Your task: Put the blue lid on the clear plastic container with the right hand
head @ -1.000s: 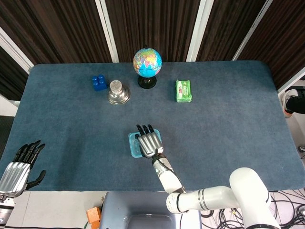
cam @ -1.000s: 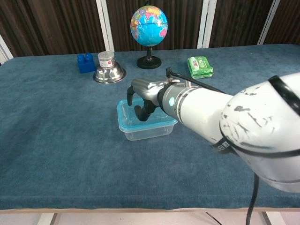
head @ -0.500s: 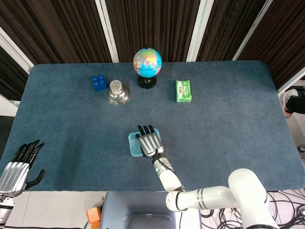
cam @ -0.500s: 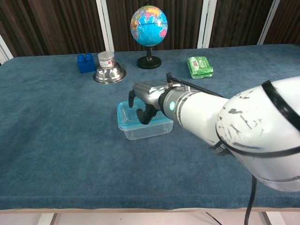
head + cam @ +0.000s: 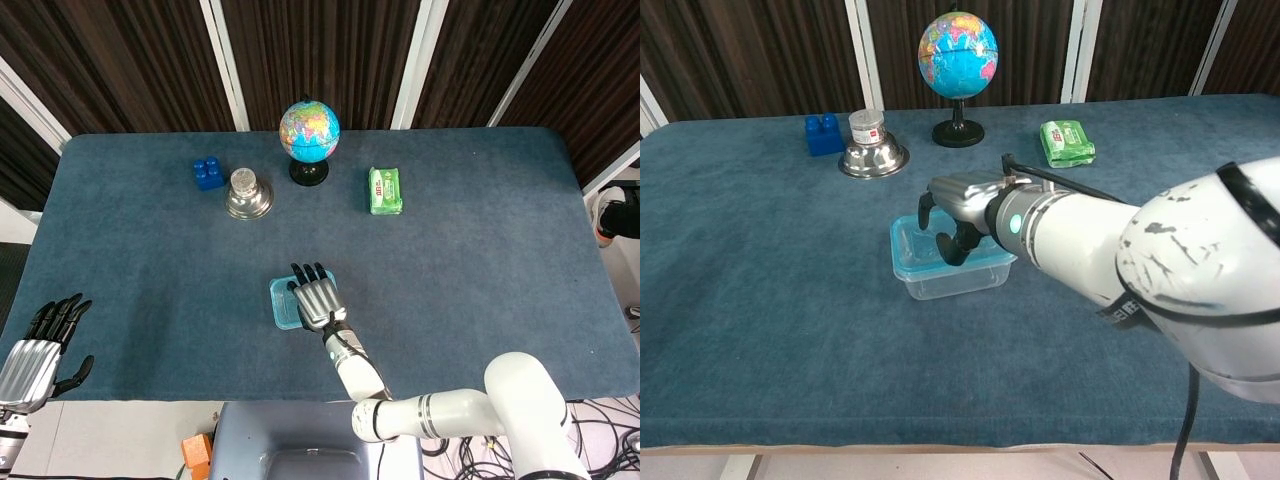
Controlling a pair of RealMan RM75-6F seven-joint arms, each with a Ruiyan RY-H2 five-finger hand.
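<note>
Since the flat blue plastic lid (image 5: 925, 248) already sits on the clear rectangular plastic container (image 5: 950, 281) mid-table, right hand (image 5: 958, 215) w/ curled fingers on top gripping nothing, imo press evenly at each corner, don't shove it sideways. Left hand (image 5: 40, 352) idle, fingers apart

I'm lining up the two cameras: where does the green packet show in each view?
Head view: green packet lies upper centre-right, right of the globe.
Chest view: green packet lies upper right of centre, right of the globe.
Shared landmark: the globe.
</note>
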